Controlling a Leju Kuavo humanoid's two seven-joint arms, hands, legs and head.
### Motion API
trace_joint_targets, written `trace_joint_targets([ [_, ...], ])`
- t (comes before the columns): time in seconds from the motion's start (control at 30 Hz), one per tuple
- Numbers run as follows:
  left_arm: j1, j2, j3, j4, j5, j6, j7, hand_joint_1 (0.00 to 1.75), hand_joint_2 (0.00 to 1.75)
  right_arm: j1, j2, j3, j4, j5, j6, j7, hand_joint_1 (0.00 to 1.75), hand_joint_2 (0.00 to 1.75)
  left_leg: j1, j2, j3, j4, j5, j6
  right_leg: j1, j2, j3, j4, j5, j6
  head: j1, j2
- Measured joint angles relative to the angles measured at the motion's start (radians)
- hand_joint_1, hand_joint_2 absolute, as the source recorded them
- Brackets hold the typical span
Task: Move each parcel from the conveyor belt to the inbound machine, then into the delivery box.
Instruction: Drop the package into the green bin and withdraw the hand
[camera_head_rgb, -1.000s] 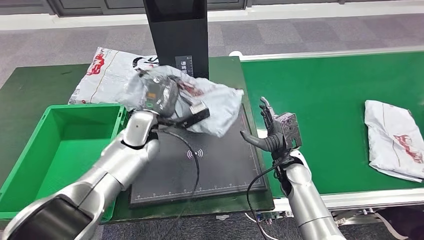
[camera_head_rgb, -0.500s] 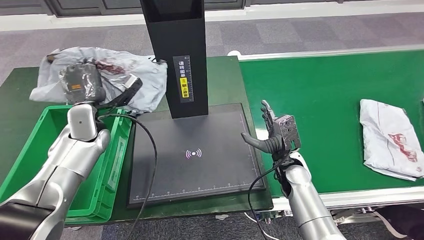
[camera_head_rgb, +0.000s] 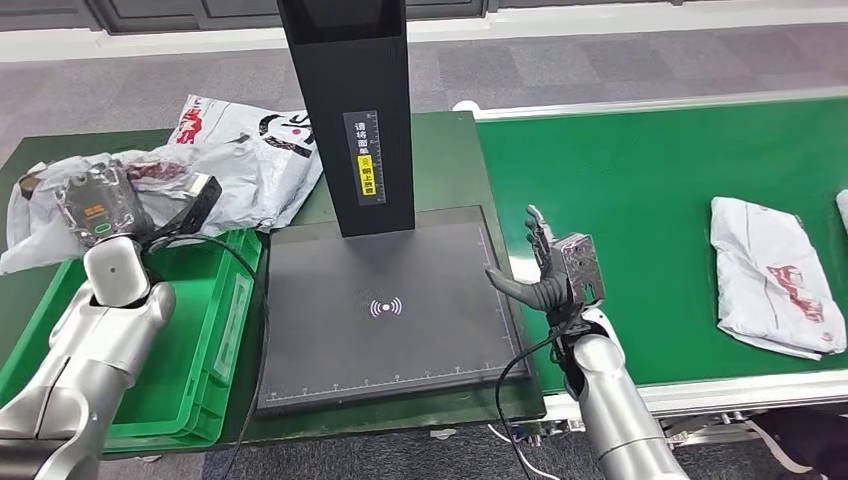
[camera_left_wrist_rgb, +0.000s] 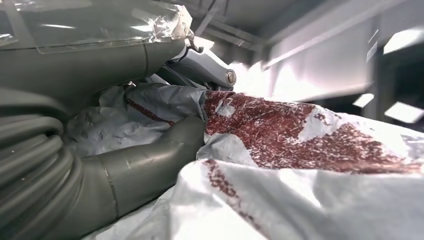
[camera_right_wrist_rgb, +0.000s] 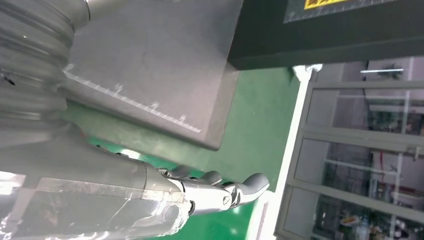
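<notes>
My left hand (camera_head_rgb: 95, 205) grips a crumpled grey parcel with red print (camera_head_rgb: 40, 205) above the far left corner of the green delivery box (camera_head_rgb: 238, 300). In the left wrist view the same parcel (camera_left_wrist_rgb: 300, 150) is pressed against my thumb (camera_left_wrist_rgb: 150, 165). My right hand (camera_head_rgb: 545, 275) stands open and upright, holding nothing, at the right edge of the inbound machine's black plate (camera_head_rgb: 385, 340). Its fingers (camera_right_wrist_rgb: 220, 192) hang over the green surface beside that plate (camera_right_wrist_rgb: 150, 60). A white parcel (camera_head_rgb: 770, 280) lies on the green conveyor belt (camera_head_rgb: 620, 190).
The machine's black column (camera_head_rgb: 345, 100) rises at the back of the plate. Another white parcel with red and black print (camera_head_rgb: 250, 150) lies on the dark green table behind the box. A cable loops from my left arm across the box's far right corner.
My left arm has swung left with the grey parcel, from over the black plate to above the box's far left corner. My right hand has stayed in place.
</notes>
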Motion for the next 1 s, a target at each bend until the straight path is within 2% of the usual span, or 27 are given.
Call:
trace_joint_targets([
  [0.17, 0.0, 0.041, 0.016, 0.073, 0.0, -0.13, 0.047, 1.75, 1.75, 0.007, -0.001, -0.02, -0.003, 0.006, -0.001, 0.016, 0.0, 1.75, 0.001, 0.001, 0.0, 0.0, 0.0, -0.001, 0.001, 0.001, -0.001, 0.0, 0.0, -0.001, 0.0, 0.0],
  [0.33, -0.007, 0.046, 0.015, 0.123, -0.001, -0.284, 0.093, 1.75, 1.75, 0.016, -0.001, -0.022, -0.026, 0.024, -0.004, 0.033, 0.0, 1.75, 0.001, 0.002, 0.0, 0.0, 0.0, -0.001, 0.001, 0.001, -0.001, 0.0, 0.0, -0.001, 0.0, 0.0],
  [0.47, -0.024, 0.045, 0.011, 0.155, -0.001, -0.374, 0.159, 1.08, 1.75, 0.033, 0.003, -0.026, -0.049, 0.04, -0.004, 0.041, 0.0, 1.75, 0.001, 0.002, 0.0, 0.0, 0.0, -0.001, 0.001, 0.002, -0.001, 0.0, 0.0, -0.001, 0.0, 0.0],
  [1.0, -0.032, 0.052, 0.011, 0.187, -0.001, -0.369, 0.173, 1.08, 1.75, 0.075, 0.019, -0.052, -0.108, 0.055, -0.001, 0.047, 0.0, 1.75, 0.001, 0.002, 0.0, 0.0, 0.001, -0.001, 0.001, 0.002, -0.001, 0.0, 0.001, -0.001, 0.0, 0.0],
])
